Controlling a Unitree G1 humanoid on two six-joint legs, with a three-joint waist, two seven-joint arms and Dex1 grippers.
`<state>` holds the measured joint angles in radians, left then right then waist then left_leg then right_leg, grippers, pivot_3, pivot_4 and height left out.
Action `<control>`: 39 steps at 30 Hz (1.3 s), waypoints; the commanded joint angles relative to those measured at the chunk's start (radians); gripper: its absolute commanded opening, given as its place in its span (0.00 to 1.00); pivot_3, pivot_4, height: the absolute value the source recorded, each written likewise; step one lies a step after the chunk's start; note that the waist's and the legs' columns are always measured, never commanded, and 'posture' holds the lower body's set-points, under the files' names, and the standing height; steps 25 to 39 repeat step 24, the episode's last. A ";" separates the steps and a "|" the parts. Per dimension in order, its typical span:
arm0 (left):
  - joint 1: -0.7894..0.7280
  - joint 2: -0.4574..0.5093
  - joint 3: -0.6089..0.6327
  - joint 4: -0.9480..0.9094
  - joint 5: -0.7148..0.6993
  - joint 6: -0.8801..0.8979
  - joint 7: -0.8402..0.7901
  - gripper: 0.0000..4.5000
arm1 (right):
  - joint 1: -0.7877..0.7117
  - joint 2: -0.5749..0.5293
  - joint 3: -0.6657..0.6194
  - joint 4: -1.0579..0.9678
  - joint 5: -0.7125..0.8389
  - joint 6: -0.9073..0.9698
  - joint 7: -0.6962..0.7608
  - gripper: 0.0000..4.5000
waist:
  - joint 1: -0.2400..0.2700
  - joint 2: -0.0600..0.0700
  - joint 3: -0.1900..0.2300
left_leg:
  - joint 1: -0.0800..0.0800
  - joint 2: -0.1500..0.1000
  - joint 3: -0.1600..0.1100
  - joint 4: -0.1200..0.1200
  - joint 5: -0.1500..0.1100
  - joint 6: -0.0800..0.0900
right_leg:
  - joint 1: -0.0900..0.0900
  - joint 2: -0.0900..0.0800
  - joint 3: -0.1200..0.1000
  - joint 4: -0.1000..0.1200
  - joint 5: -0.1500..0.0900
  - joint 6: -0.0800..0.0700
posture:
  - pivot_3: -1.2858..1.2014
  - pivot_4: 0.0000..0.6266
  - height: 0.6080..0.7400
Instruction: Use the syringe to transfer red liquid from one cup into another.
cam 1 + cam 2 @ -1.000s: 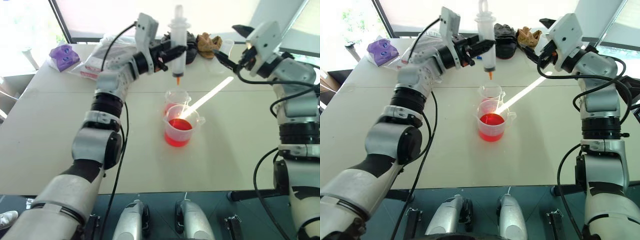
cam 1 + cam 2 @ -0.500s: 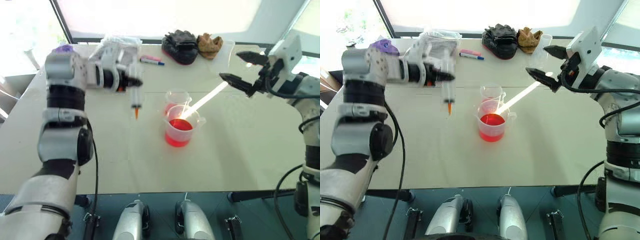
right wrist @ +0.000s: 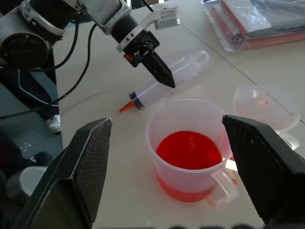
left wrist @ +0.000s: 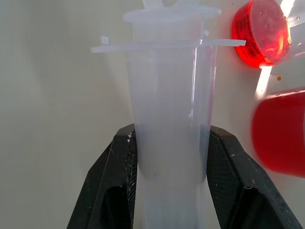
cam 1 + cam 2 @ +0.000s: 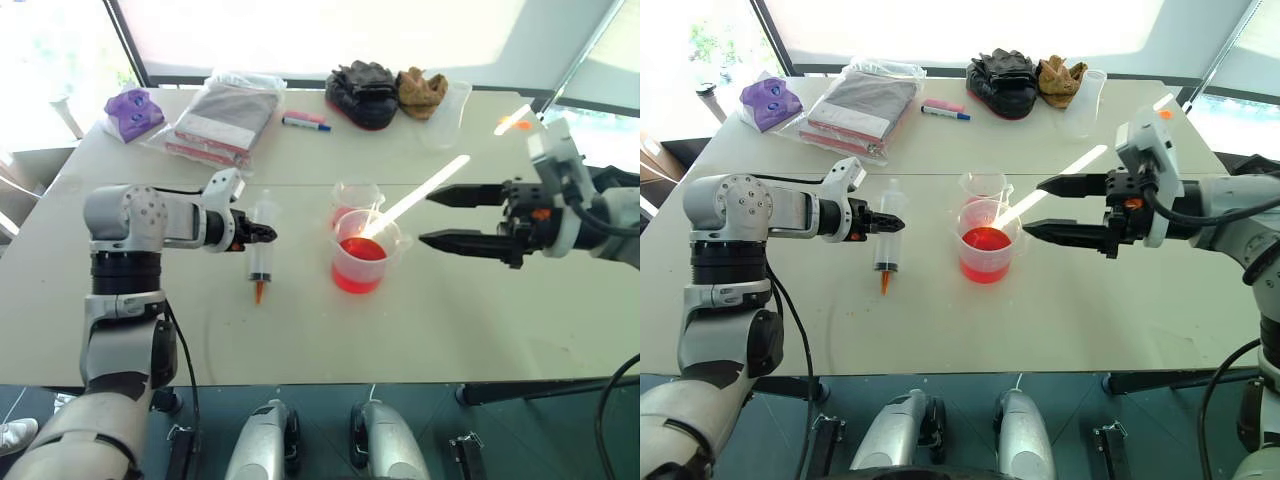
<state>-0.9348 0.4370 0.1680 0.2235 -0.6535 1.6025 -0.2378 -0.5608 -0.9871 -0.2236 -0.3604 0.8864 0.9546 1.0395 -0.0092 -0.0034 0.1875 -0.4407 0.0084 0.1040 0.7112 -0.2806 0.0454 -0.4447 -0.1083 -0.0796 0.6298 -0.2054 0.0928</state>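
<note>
Your syringe (image 5: pixel 885 240) lies low over the table (image 5: pixel 940 330), left of the two cups, its orange nozzle (image 5: pixel 882 285) pointing back toward the near edge and the white plunger end toward the far side. Whether the barrel rests on the surface or hangs just above it, you cannot tell. Your left end effector (image 5: pixel 892 225) is clamped on the clear barrel; in the left wrist view both black fingers (image 4: pixel 125 167) press against its sides just below the flange.

Just to the right of the syringe stands the spouted beaker (image 5: pixel 985 240), upright, with red liquid (image 5: pixel 983 250) filling roughly its lower half. The smaller cup (image 5: pixel 983 186) stands right behind it, touching or nearly so, with a little red at the bottom in the left wrist view.

Your right end effector (image 5: pixel 1055 208) sits to the right of the beaker, level with its rim and pointing toward it, fingers (image 5: pixel 1065 233) spread wide apart and gripping nothing. In the right wrist view the beaker lies between those two fingers, some way ahead of them.

Along the far edge of the table you have a red-and-blue marker pen (image 5: pixel 944 110), a plastic-wrapped packet (image 5: pixel 860 105), a purple object (image 5: pixel 765 100), a dark glove (image 5: pixel 1000 75), a tan glove (image 5: pixel 1058 70) and a tall clear tumbler (image 5: pixel 1085 95).
</note>
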 commanded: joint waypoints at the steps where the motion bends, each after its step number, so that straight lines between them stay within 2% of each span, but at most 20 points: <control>1: 0.012 -0.007 -0.023 0.036 -0.061 0.012 0.058 0.35 | -0.012 0.014 -0.009 -0.017 0.014 -0.013 -0.021 0.86 | 0.000 0.000 0.000 | 0.000 0.000 0.000 0.000 0.000 0.000 | 0.000 0.000 0.000 0.000 0.000 0.000 | 0.52 0.24 1.00; 2: 0.009 -0.008 -0.022 0.045 -0.067 0.012 0.073 0.35 | -0.009 0.018 -0.008 -0.014 0.012 -0.017 -0.024 0.86 | 0.001 0.000 0.000 | 0.000 -0.001 0.000 0.000 0.000 0.000 | 0.000 -0.001 0.000 0.000 0.000 -0.001 | 0.52 0.24 1.00; 3: 0.005 -0.011 -0.016 0.057 -0.070 0.012 0.091 0.55 | -0.006 0.022 -0.006 -0.013 0.011 -0.021 -0.026 0.87 | 0.001 0.000 0.000 | 0.000 -0.001 0.000 -0.001 0.000 0.000 | 0.000 -0.001 0.000 0.000 -0.001 -0.001 | 0.52 0.24 1.00; 5: 0.001 -0.010 -0.012 0.072 -0.077 0.012 0.115 0.69 | 0.004 0.032 -0.004 -0.015 0.008 -0.027 -0.033 0.87 | 0.002 0.000 0.000 | 0.000 -0.002 0.000 -0.001 0.000 0.000 | -0.001 -0.003 0.000 0.000 -0.001 -0.001 | 0.52 0.24 1.00; 7: -0.004 -0.009 -0.008 0.079 -0.078 0.012 0.133 0.81 | 0.010 0.038 -0.001 -0.014 0.002 -0.034 -0.037 0.87 | 0.003 0.000 0.000 | -0.001 -0.003 0.000 -0.002 0.000 0.000 | -0.002 -0.003 0.000 0.000 0.000 -0.001 | 0.52 0.24 1.00; 11: 0.006 -0.025 0.059 0.019 -0.075 0.012 0.134 1.00 | 0.034 0.044 -0.005 -0.012 -0.008 -0.053 -0.046 0.87 | 0.000 0.000 0.000 | -0.001 -0.004 0.000 -0.002 0.000 0.000 | -0.002 -0.004 0.000 0.000 0.000 -0.001 | 0.52 0.24 1.00; 16: 0.068 0.023 0.061 -0.162 -0.051 -0.070 0.085 1.00 | 0.070 0.039 -0.013 0.005 -0.033 -0.081 -0.052 0.87 | -0.001 0.000 0.000 | -0.001 -0.004 0.001 -0.005 0.001 -0.001 | -0.003 -0.004 -0.001 0.000 0.000 -0.001 | 0.52 0.24 1.00; 20: 0.151 0.061 0.162 -0.334 -0.073 -0.203 0.025 1.00 | 0.096 0.032 -0.056 0.057 -0.061 -0.107 -0.070 0.87 | -0.001 0.000 0.000 | -0.001 -0.007 0.001 -0.011 0.003 -0.004 | -0.005 -0.006 -0.001 -0.001 0.000 -0.001 | 0.52 0.24 1.00; 24: 0.263 0.104 0.239 -0.494 -0.110 -0.228 -0.017 1.00 | 0.113 0.064 -0.094 0.133 -0.109 -0.160 -0.130 0.87 | -0.001 0.000 0.000 | -0.001 -0.007 0.001 -0.013 0.003 -0.005 | -0.006 -0.007 -0.001 -0.001 0.000 -0.001 | 0.52 0.24 1.00; 39: 0.263 0.104 0.239 -0.494 -0.110 -0.228 -0.017 1.00 | 0.113 0.064 -0.094 0.133 -0.109 -0.160 -0.130 0.87 | -0.001 0.000 0.000 | -0.001 -0.007 0.001 -0.013 0.003 -0.005 | -0.006 -0.007 -0.001 -0.001 0.000 -0.001 | 0.52 0.24 1.00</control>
